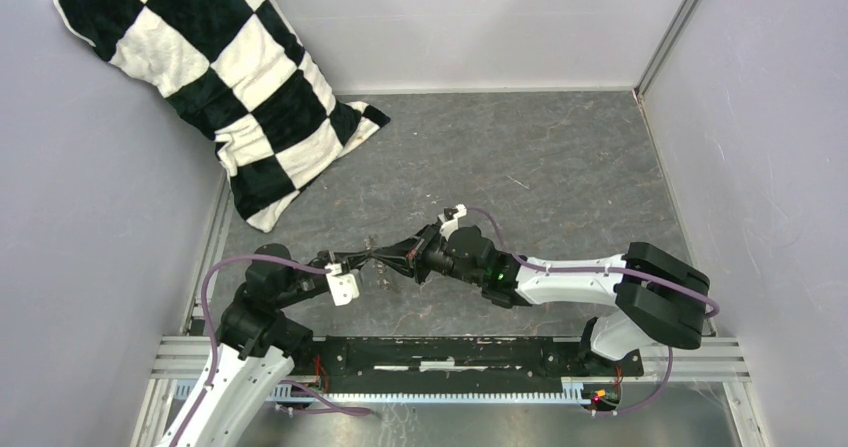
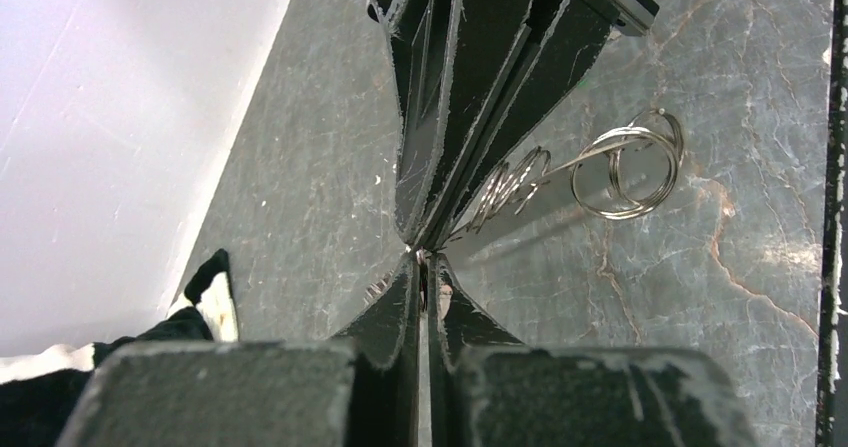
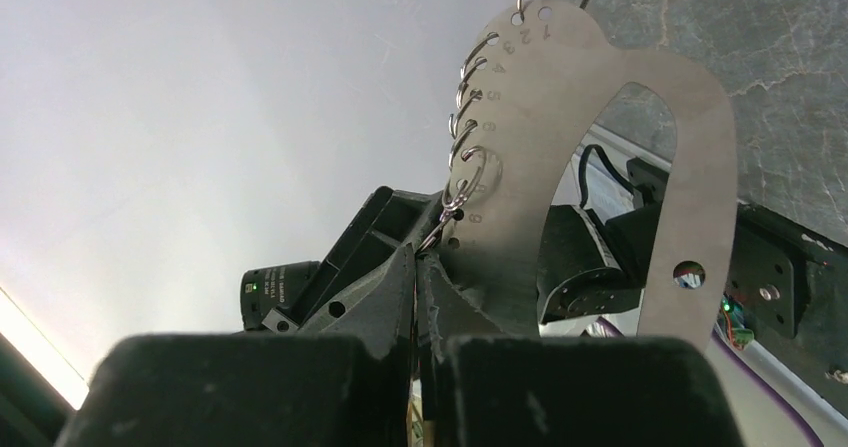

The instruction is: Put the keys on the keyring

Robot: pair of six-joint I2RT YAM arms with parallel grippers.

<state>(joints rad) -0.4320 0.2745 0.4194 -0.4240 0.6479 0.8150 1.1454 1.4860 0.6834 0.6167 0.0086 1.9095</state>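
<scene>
I count one keyring (image 3: 600, 77), a flat silvery loop, with about six small rings (image 3: 470, 82) strung along its numbered edge. My two claws meet tip to tip over the middle of the worktop (image 1: 560, 157). My right claw (image 3: 417, 262) is pinched tight on the keyring's upper corner. From there the loop hangs down toward the worktop. My left claw (image 2: 425, 267) is narrow, fingers together, at that same corner by the highest ring; I cannot tell whether it grips anything. One checkered pillow (image 1: 215, 87) leans at 10 o'clock, well apart. The walls (image 1: 760, 167) close off 9, 12 and 3 o'clock, and the rail (image 1: 450, 352) runs at 6. There is open room from 12 to 3.
</scene>
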